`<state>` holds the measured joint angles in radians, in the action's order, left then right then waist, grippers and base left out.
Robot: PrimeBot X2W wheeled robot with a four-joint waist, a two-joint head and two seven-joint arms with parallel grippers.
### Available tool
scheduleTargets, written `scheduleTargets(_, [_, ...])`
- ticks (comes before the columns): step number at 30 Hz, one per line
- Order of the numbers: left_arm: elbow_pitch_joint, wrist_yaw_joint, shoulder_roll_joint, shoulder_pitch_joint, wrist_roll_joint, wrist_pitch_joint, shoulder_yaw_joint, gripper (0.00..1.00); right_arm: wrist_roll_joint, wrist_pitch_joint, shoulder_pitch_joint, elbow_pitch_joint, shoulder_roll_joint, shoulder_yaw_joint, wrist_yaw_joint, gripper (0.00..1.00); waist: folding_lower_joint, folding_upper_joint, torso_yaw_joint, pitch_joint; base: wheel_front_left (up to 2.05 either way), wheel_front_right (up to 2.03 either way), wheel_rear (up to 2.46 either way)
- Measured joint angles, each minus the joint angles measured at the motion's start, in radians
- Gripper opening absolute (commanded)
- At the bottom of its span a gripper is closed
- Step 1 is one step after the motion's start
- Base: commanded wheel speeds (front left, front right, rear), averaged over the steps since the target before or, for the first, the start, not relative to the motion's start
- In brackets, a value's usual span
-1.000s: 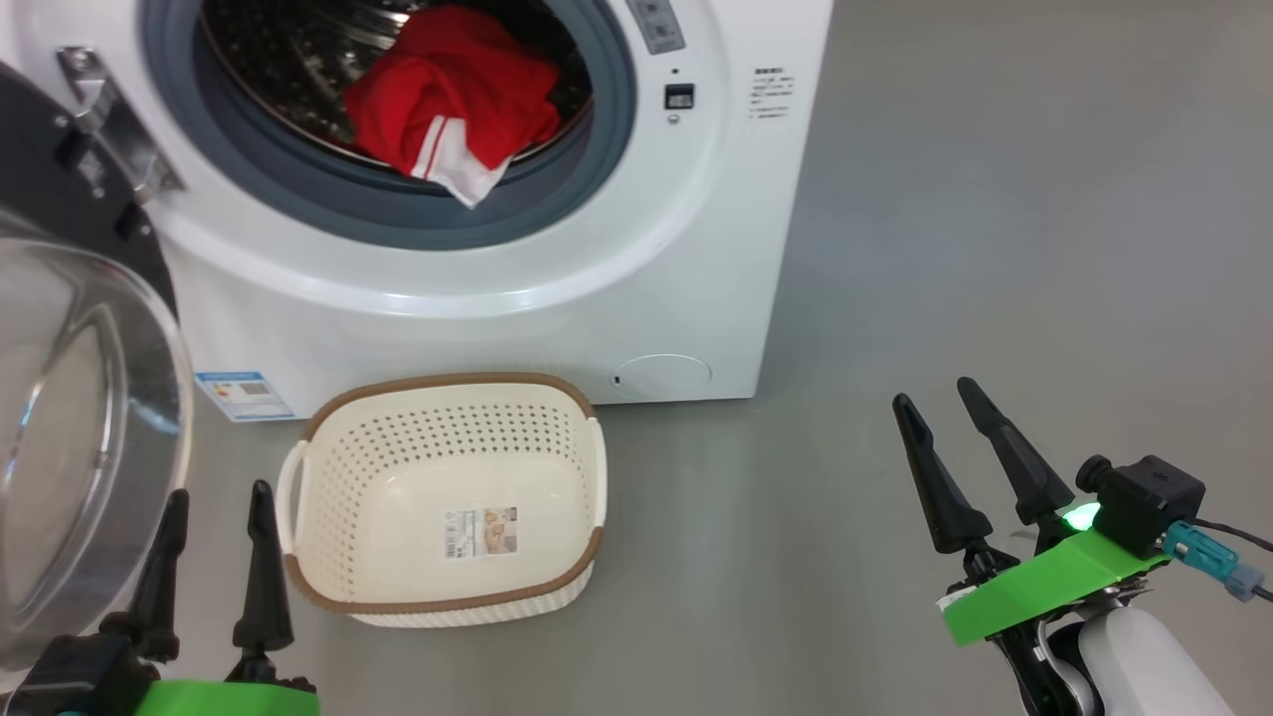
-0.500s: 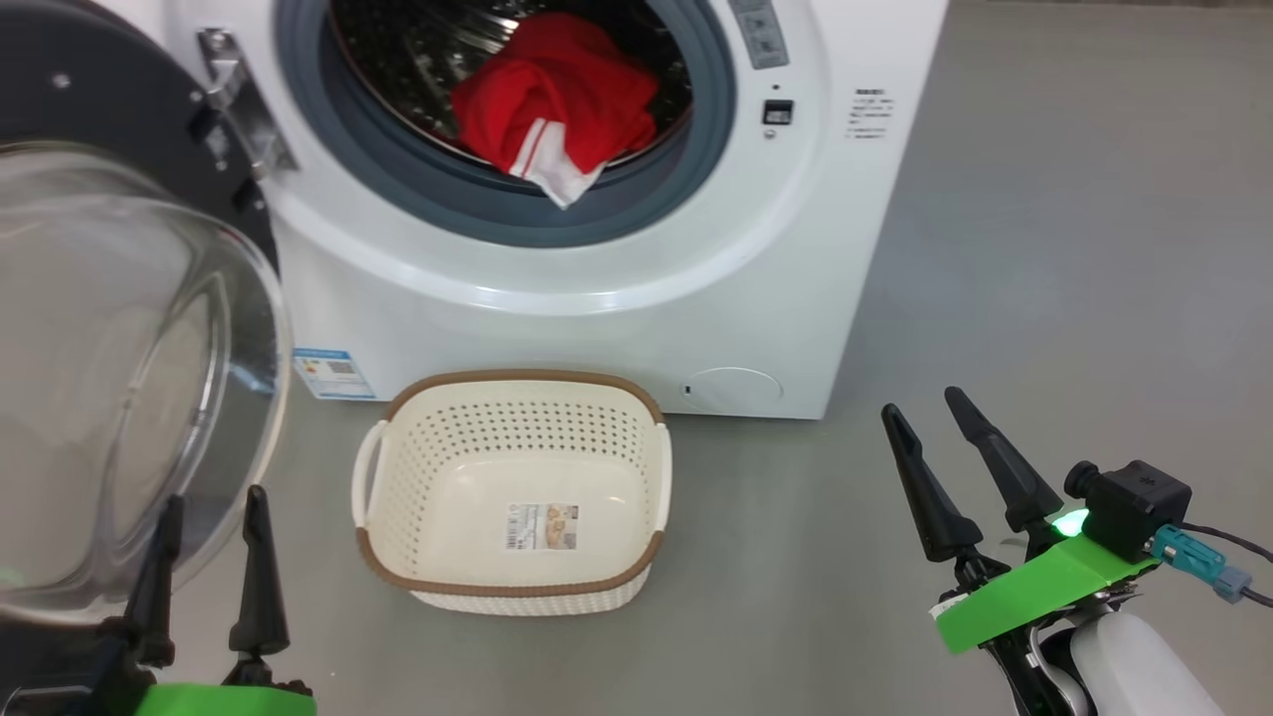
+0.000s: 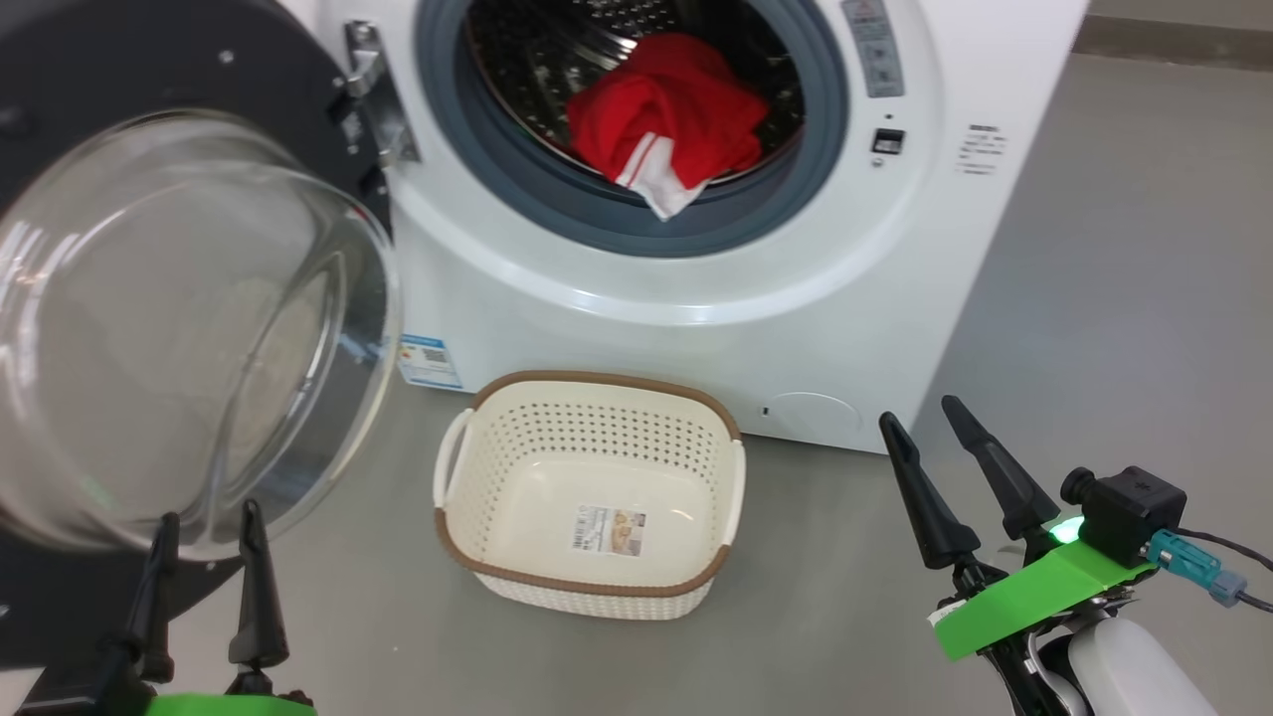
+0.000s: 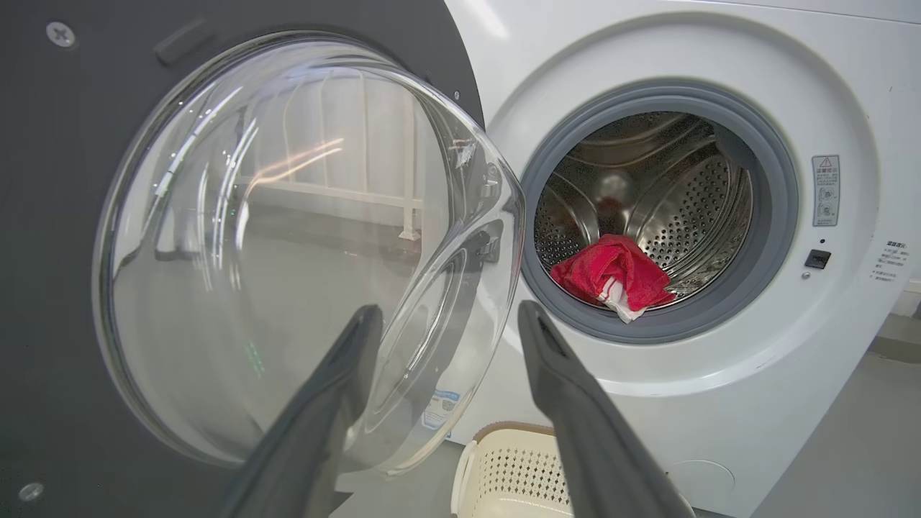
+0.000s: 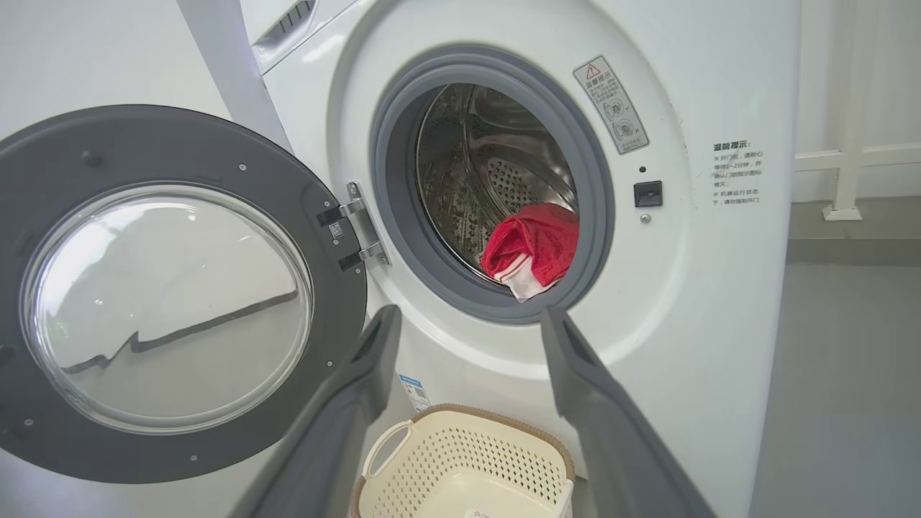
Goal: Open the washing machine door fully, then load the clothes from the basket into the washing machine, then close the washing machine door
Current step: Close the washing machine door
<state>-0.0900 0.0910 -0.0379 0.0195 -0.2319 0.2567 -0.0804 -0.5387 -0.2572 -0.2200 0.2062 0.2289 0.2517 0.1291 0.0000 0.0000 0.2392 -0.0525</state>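
Head view: panned toward washing machine door (image 3: 189,328) vs a sec ago; no obj moved. Clothes (image 3: 668,119) inside washing machine (image 3: 696,328), empty basket (image 3: 597,381) just in front of it. L gripper (image 3: 210,511) & R gripper (image 3: 917,409) spread apart, holding nothing. Loading prob. done; next up: shut door.

clothes (image 3: 676,124) in washing machine (image 3: 696,298); basket (image 3: 592,497) before it; door (image 3: 189,328) left

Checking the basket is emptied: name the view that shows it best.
Head view: the basket shows whole, nothing inside but its label sticker. The right wrist view cuts off its near part; the left wrist view catches one corner with a handle.
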Motion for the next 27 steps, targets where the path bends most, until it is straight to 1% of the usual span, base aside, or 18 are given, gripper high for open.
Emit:
scheduleTargets(15, [-0.009, -0.026, 0.0, -0.016, -0.004, 0.0, 0.007, 1.0, -0.001, 0.0, 0.016, 0.004, 0.0, 0.003, 0.0, 1.0, 0.0, 0.0, 0.12, 0.013, 0.0, 0.0, 0.0])
scheduleTargets(19, [-0.011, -0.035, 0.0, -0.016, -0.004, 0.0, 0.007, 1.0, -0.002, 0.0, 0.017, 0.005, -0.001, 0.009, 0.0, 1.0, 0.0, 0.0, 0.147, 0.018, 0.0, 0.0, 0.0])
scheduleTargets(27, [-0.014, -0.039, 0.0, -0.016, -0.004, 0.0, 0.006, 1.0, -0.002, 0.0, 0.017, 0.006, -0.001, 0.017, 0.0, 1.0, 0.0, 0.0, 0.191, 0.011, 0.0, 0.0, 0.0])
